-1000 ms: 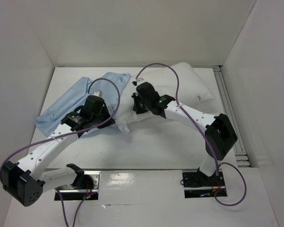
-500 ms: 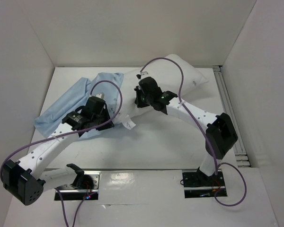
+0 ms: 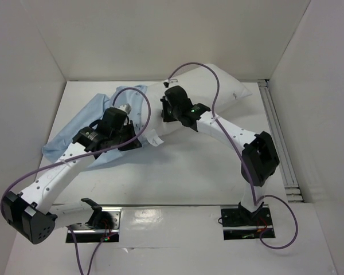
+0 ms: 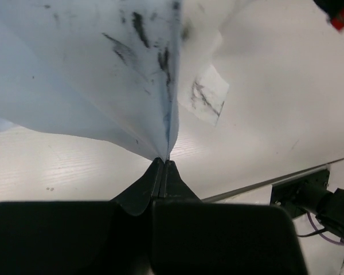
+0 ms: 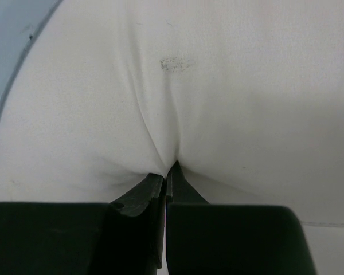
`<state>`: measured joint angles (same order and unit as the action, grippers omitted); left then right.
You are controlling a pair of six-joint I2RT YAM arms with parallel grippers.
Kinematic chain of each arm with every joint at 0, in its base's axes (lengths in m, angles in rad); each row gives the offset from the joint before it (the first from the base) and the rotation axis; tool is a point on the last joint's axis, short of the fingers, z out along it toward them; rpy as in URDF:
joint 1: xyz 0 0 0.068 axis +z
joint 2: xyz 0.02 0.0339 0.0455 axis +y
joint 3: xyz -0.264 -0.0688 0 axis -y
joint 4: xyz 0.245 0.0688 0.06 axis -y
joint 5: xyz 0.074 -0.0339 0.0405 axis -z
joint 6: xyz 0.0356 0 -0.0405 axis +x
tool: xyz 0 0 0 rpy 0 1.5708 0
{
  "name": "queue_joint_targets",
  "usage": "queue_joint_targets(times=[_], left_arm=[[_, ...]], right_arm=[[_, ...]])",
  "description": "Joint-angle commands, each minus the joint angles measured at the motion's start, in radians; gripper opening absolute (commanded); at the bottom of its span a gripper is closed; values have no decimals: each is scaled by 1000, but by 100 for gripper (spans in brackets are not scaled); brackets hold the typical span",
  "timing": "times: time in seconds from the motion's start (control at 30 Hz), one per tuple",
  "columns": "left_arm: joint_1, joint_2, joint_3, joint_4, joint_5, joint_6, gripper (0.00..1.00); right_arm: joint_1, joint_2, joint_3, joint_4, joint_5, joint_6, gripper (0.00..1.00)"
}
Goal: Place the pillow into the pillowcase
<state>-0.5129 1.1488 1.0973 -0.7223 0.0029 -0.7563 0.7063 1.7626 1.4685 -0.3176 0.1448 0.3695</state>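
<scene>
Spanning the white, walled table — pillowcase pinched by left tool, pillow by right tool.

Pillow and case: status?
Left tool shut on the pillowcase edge. Right tool shut, pinching the pillow. Pillow mostly outside the case, one end against it. Only the purple cables loop overhead.

pillow shifted toward the back, right pincer farther back, left pincer with pillowcase barely moved
</scene>
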Motion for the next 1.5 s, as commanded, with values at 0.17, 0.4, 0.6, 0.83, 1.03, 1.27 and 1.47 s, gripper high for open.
queue_joint_targets(times=[0.17,0.4,0.6,0.83,1.03,1.27,1.47], left_arm=[[-6,40,145,-69,178,92,0],[48,61,237,-78,238,72,0],[80,101,237,-14,293,52,0],[114,129,292,-52,160,52,0],[137,86,256,-224,-233,26,50],[146,28,44,-161,-267,-21,72],[146,38,-8,-88,-366,-49,68]], right_arm=[[18,139,285,61,7,-43,0],[120,173,43,192,-86,69,0],[199,118,-58,282,-97,115,0],[122,23,-63,302,-74,120,0],[122,14,-97,292,-83,106,0],[122,14,-97,279,-93,106,0],[113,14,-97,270,-82,106,0]])
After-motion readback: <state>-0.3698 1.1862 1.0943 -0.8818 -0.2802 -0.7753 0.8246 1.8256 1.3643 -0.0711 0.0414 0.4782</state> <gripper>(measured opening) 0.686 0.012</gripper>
